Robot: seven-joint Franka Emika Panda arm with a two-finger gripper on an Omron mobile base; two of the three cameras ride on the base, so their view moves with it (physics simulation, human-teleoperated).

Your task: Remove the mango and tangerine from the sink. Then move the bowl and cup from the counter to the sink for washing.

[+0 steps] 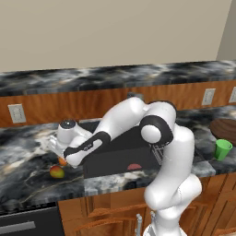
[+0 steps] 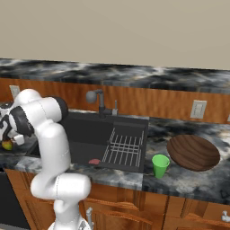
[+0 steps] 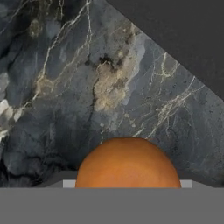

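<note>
My gripper (image 1: 63, 157) reaches down over the marble counter left of the sink (image 1: 120, 148), shut on the tangerine (image 3: 128, 164), which hangs just above the stone. A sliver of the tangerine (image 1: 62, 161) peeks out under the hand. The mango (image 1: 56, 172) lies on the counter just in front of it, near the front edge, and the mango (image 2: 7, 144) also shows at the far left. The wooden bowl (image 2: 193, 152) and the green cup (image 2: 160, 165) stand on the counter right of the sink (image 2: 85, 130). My fingertips are visible beside the fruit.
A small red item (image 2: 94, 161) lies on the sink floor beside the wire rack (image 2: 126, 146). The dark faucet (image 2: 99, 101) rises behind the basin. The sink's dark edge (image 3: 183, 39) lies close to the hand. Wall outlets sit along the wood backsplash.
</note>
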